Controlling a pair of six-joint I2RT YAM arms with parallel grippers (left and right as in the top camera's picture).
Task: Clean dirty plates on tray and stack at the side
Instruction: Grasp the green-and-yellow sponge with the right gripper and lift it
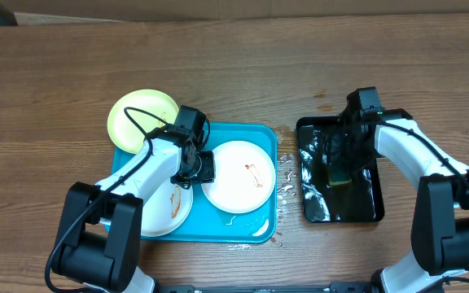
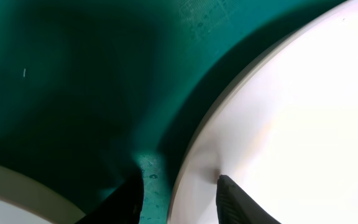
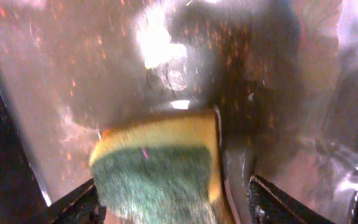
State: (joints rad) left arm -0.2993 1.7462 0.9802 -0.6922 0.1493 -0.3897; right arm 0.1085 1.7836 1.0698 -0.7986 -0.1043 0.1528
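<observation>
The turquoise tray (image 1: pixel 243 134) holds two white plates. One white plate (image 1: pixel 238 175) with brown smears lies at its right, the other (image 1: pixel 165 210) at its front left. The yellow-green plate (image 1: pixel 141 118) lies at the tray's far left corner, mostly on the table. My left gripper (image 1: pixel 199 167) is open, its fingers (image 2: pixel 179 199) straddling the left rim of the right white plate (image 2: pixel 291 124), one finger on the tray (image 2: pixel 104 81). My right gripper (image 1: pixel 340 163) is open around a yellow-and-green sponge (image 3: pixel 157 168), with a gap at its right finger.
A wet black tray (image 1: pixel 365 203) lies to the right of the turquoise tray, under the right gripper and sponge (image 1: pixel 338 175). Water drops (image 1: pixel 286 175) lie on the wooden table between the two trays.
</observation>
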